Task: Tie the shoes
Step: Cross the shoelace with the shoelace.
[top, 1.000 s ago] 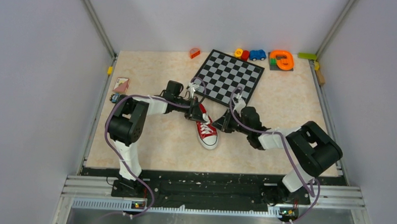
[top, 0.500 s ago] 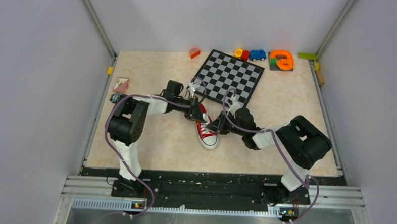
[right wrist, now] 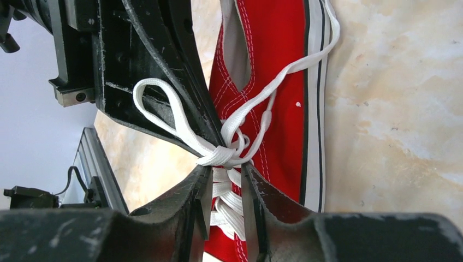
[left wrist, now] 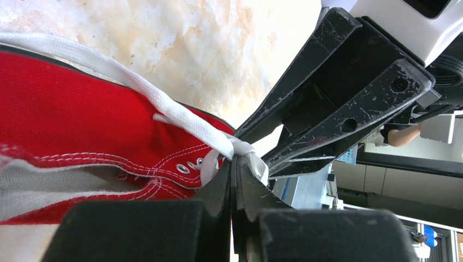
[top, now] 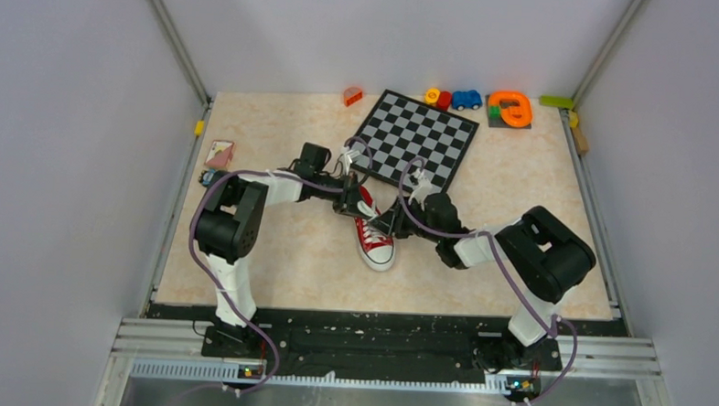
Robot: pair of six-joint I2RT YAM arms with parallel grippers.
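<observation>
The red shoe (top: 378, 244) lies mid-table, white toe cap toward the arms. Both grippers meet over its laces. My left gripper (top: 352, 205) comes in from the left. In the left wrist view it (left wrist: 236, 161) is shut on a bunched white lace (left wrist: 164, 107) beside the eyelets of the shoe (left wrist: 65, 109). My right gripper (top: 393, 223) reaches in from the right. In its wrist view the gripper (right wrist: 226, 167) has its jaws parted, tips against the lace knot (right wrist: 219, 155) above the shoe (right wrist: 273, 65). A lace loop (right wrist: 143, 103) drapes over the left gripper's fingers (right wrist: 164, 54).
A chessboard (top: 416, 138) lies just behind the shoe. Small toys line the back edge: a red block (top: 352, 96), a blue car (top: 467, 99) and an orange piece (top: 511, 107). A card (top: 220, 151) sits near the left rail.
My right arm has slid left, bringing its gripper up to the shoe's laces, and its jaws have parted. The left gripper has held its place, still shut on the lace.
</observation>
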